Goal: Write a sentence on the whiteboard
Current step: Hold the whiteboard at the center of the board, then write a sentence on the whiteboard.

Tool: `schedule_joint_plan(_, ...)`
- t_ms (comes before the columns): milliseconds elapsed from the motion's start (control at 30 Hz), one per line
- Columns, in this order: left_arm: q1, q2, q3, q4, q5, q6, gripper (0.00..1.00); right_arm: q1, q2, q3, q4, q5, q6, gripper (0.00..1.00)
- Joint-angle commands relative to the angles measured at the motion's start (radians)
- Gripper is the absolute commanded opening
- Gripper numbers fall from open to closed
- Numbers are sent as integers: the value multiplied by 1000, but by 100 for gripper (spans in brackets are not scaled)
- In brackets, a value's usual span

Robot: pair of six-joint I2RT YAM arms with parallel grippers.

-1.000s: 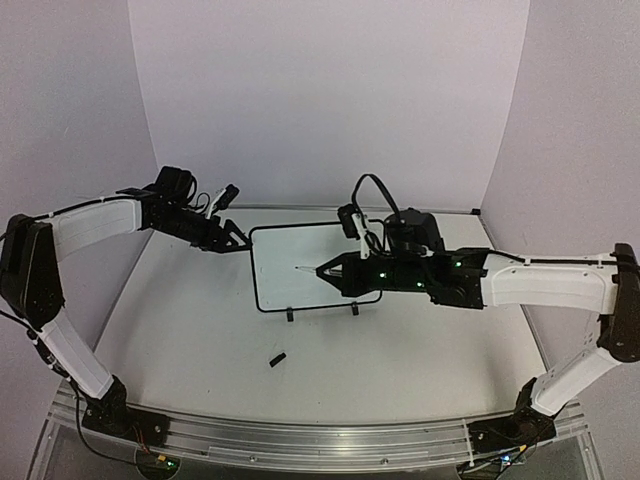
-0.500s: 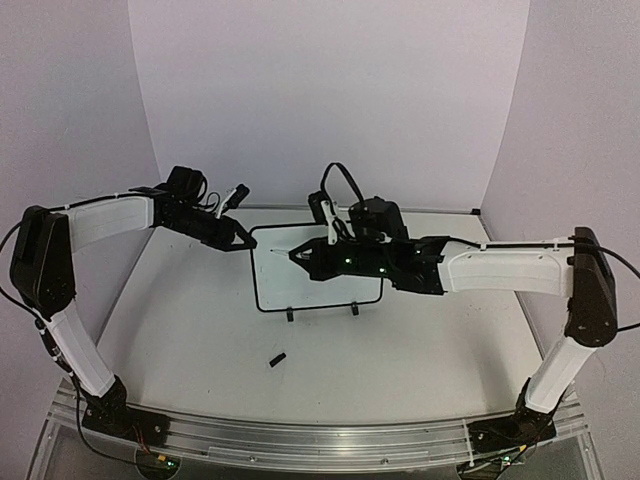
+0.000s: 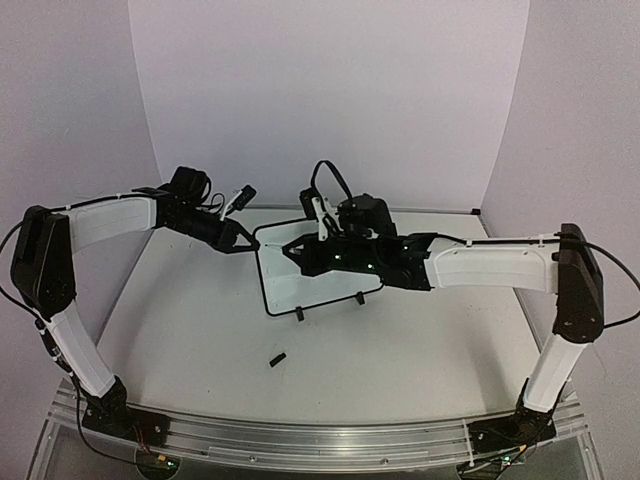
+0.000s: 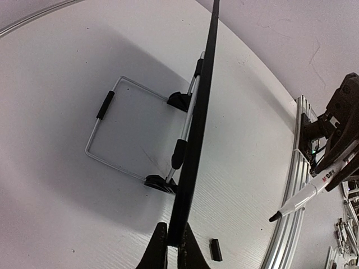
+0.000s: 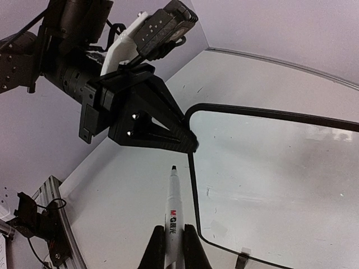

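Note:
The whiteboard (image 3: 312,290) stands tilted at mid-table on its two black feet. My left gripper (image 3: 248,246) is shut on its black frame (image 4: 196,129) at the upper left corner, the fingers (image 5: 168,133) pinching the edge. My right gripper (image 3: 300,256) is shut on a white marker (image 5: 173,210), uncapped. Its black tip hangs just left of the board's left edge, off the white face (image 5: 275,168). The sentence is out of view; the face shows only faint smudges.
The marker's black cap (image 3: 277,358) lies on the table in front of the board, also seen in the left wrist view (image 4: 215,249). A wire stand (image 4: 120,134) props the board from behind. Purple walls close in the back and sides.
My left gripper closed on the board's corner and the board swung slightly. My right arm carried the marker leftward from the board's middle to its left edge.

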Motion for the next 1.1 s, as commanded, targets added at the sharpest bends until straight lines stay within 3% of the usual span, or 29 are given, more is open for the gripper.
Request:
schedule_joint_plan(0, -2, -10, 6, -4, -7, 45, 0, 0, 29, 53, 19, 25, -21, 0)
schedule_joint_plan(400, -24, -37, -52, -16, -27, 150, 0, 1, 3, 14, 21, 45, -34, 0)
schedule_joint_plan(1067, -40, -33, -47, -41, -40, 166, 0, -8, 64, 68, 21, 49, -41, 0)
